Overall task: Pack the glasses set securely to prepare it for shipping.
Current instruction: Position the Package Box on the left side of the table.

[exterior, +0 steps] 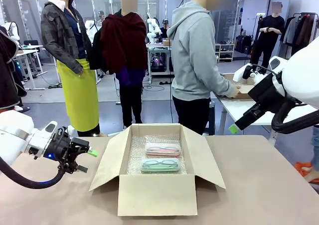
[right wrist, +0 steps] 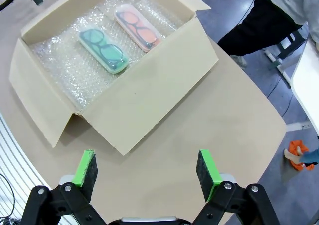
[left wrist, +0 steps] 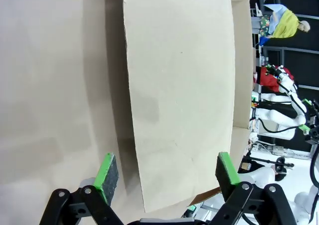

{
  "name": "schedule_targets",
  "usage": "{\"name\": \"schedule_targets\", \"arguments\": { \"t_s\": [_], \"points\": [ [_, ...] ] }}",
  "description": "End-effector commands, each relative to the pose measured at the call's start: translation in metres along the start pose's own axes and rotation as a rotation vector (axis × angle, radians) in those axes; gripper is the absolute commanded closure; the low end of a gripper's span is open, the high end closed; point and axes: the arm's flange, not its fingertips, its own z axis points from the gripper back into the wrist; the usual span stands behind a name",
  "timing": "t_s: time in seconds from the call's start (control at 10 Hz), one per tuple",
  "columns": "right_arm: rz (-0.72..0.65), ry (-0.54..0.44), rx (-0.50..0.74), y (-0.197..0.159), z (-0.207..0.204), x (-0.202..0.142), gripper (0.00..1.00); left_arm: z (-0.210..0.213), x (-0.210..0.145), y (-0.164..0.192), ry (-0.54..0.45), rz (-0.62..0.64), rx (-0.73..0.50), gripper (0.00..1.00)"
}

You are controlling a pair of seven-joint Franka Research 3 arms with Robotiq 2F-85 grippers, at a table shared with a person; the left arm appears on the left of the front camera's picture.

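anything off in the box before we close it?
Nothing stands out. The pink case and green case lie flat, side by side on bubble wrap inside the box. All flaps are open. Both the left gripper and right gripper are open, holding nothing.

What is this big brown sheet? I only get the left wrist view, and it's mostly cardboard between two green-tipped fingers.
Observer: That is the left flap of an open cardboard box. The front view shows its four flaps spread out.
Operator: Is anything inside it?
Observer: Yes. A pink case and a mint green case, each showing eyeglasses, lie side by side on bubble wrap.
Operator: Where is the other hand?
Observer: The right hand hangs open in the air beside the box's right flap, holding nothing.
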Motion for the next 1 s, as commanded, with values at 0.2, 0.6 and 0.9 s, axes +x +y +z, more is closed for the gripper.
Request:
{"name": "schedule_targets", "arguments": {
  "t_s": [0.2, 0.6, 0.9],
  "points": [
    [-0.021, -0.002, -0.014, 0.004, -0.002, 0.000, 0.00, -0.022, 0.019, 0.007, 0.046, 0.023, -0.051, 0.00],
    [-0.021, -0.002, -0.014, 0.004, -0.002, 0.000, 0.00, -0.034, 0.020, 0.017, 0.065, 0.036, -0.169, 0.00],
    [-0.021, -0.002, -0.014, 0.004, -0.002, 0.000, 0.00, -0.041, 0.014, 0.023, 0.086, 0.036, -0.230, 0.00]
  ]
}}
